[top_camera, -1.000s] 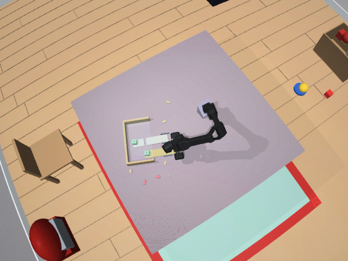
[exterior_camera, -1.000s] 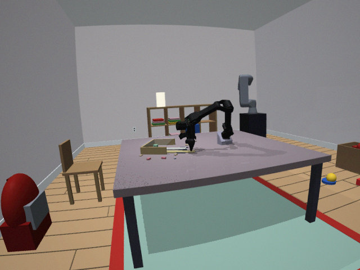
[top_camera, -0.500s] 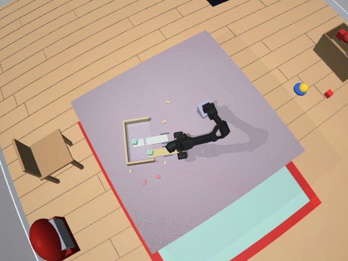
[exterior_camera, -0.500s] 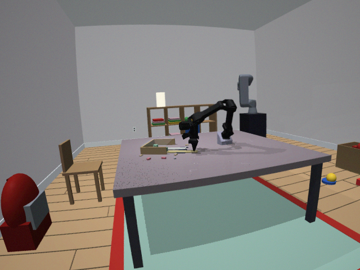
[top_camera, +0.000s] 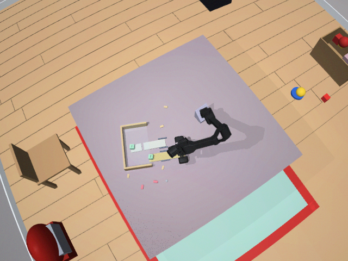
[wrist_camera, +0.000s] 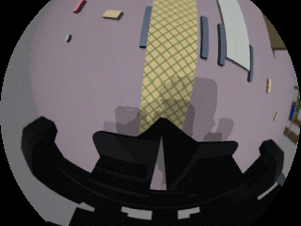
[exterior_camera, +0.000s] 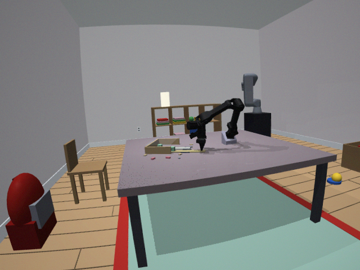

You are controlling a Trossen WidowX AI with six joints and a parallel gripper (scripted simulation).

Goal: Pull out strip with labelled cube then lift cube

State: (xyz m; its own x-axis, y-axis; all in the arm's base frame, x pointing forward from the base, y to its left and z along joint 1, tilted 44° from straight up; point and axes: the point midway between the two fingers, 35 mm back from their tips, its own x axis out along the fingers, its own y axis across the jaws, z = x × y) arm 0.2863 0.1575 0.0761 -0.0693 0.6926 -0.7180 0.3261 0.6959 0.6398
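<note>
A yellow cross-hatched strip (top_camera: 161,156) (exterior_camera: 189,151) (wrist_camera: 171,56) is in one piece. A green labelled cube (top_camera: 150,156) (exterior_camera: 172,148) stands on its far end, at the open side of the wooden frame (top_camera: 123,145) (exterior_camera: 158,150). A white strip (top_camera: 154,144) (wrist_camera: 236,38) is parted by a gap from a short white piece (top_camera: 136,148), which lies inside the frame beside another green labelled cube (top_camera: 131,146) (exterior_camera: 160,145). My gripper (exterior_camera: 201,149) (wrist_camera: 162,121) is shut with nothing between its fingers. Its tips are down at the yellow strip's near end; exact contact is hidden.
Low blue-grey rails (top_camera: 162,138) (wrist_camera: 204,38) flank both strips. Small tan pieces (top_camera: 161,126) (wrist_camera: 112,14) and red pieces (top_camera: 155,181) (exterior_camera: 167,157) lie around the frame. A small grey piece (top_camera: 166,180) (wrist_camera: 68,38) lies near the red ones.
</note>
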